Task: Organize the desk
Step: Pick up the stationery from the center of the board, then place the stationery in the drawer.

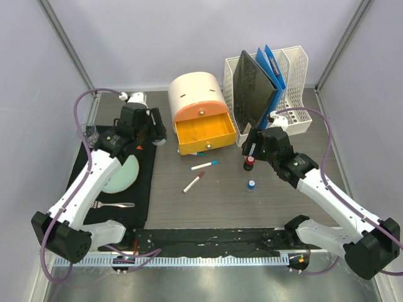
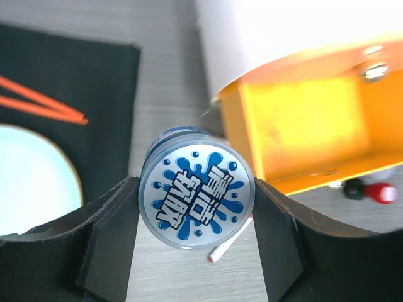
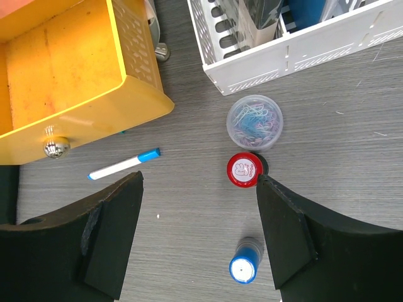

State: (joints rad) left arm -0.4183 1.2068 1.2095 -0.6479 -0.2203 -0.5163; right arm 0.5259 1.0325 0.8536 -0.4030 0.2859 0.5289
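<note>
The desk (image 1: 220,201) is a dark wood-grain top. My left gripper (image 1: 156,134) hangs left of an open orange drawer (image 1: 204,133), well above the desk. In the left wrist view the left gripper (image 2: 196,187) is shut on a round tub with a blue splash label (image 2: 189,204), both pads touching its sides. My right gripper (image 1: 252,151) stands open over the desk. In the right wrist view the right gripper (image 3: 198,179) holds nothing, and a red stamp (image 3: 245,170) sits at its right fingertip, with a blue stamp (image 3: 244,268) nearer.
A clear tub of paper clips (image 3: 254,121) stands before the white file rack (image 1: 271,88). A blue marker (image 1: 204,165) and a red marker (image 1: 193,182) lie mid-desk. On the black mat (image 1: 141,189) are a pale plate (image 1: 123,173), a fork (image 1: 113,204) and orange chopsticks (image 2: 38,104).
</note>
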